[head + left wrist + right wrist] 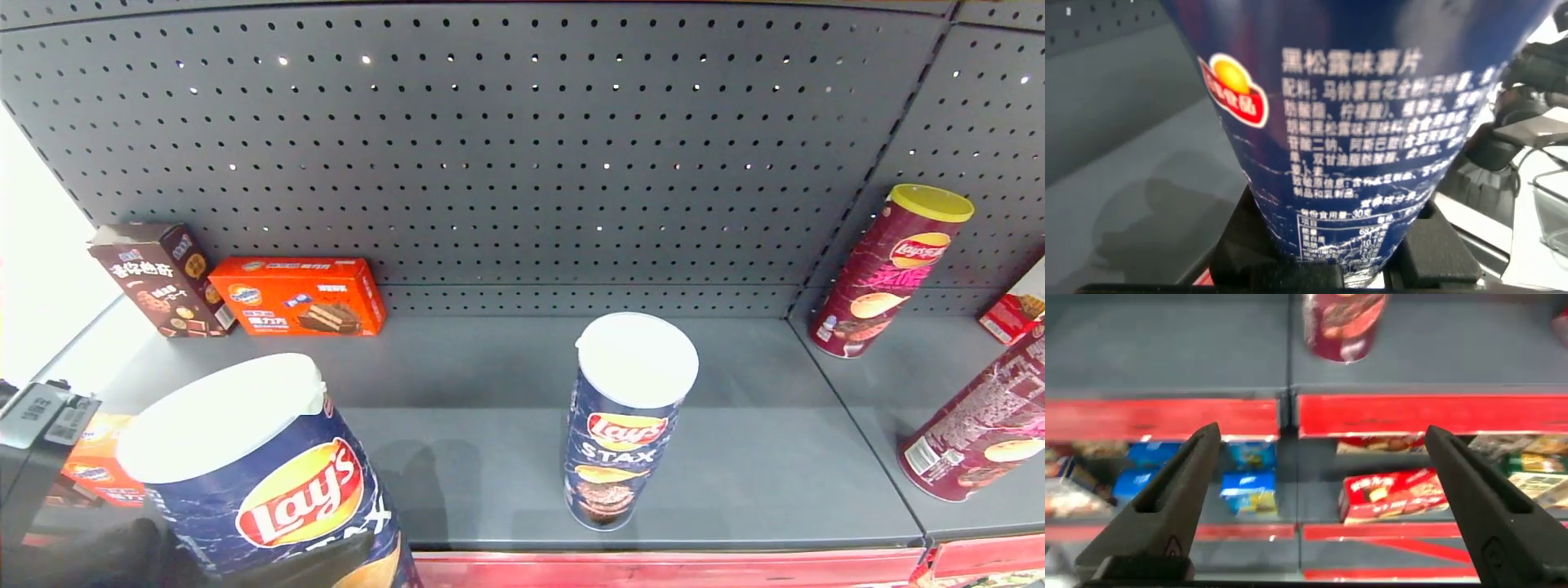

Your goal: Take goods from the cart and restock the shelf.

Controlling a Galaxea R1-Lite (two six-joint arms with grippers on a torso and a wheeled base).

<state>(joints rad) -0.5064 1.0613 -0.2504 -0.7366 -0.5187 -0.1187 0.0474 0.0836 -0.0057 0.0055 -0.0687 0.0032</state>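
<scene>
Shelf stock, left to right:

- Brown biscuit box (pixel 159 278) and orange wafer box (pixel 298 296) are standing side by side, touching, at the back of the shelf (pixel 457 384) against the pegboard.
- Navy chip can (pixel 261 482), white lid up: I am holding this one around the middle of its body in my left claw (pixel 1337 257). The pads (pixel 1437 255) are clamped on either side, and the can is hanging in front of the shelf's left part, not yet set down.
- A second navy can (pixel 624 425) is standing upright near the shelf's front edge, mid-shelf, well apart from the boxes.
- Maroon can with yellow lid (pixel 886 273) is standing at the back of the next bay, with another maroon can (pixel 976 433) nearer the front and a red box (pixel 1012 310) at the far edge.
- My right claw (pixel 1323 506) is hanging with fingers apart and nothing between them, facing the red price rail.

Progress — partly done, in my judgement: one navy can is already sitting in place and mine is waiting for the bare stretch between the orange wafer box and that can. How many goods are waiting beyond this one I cannot tell.
</scene>
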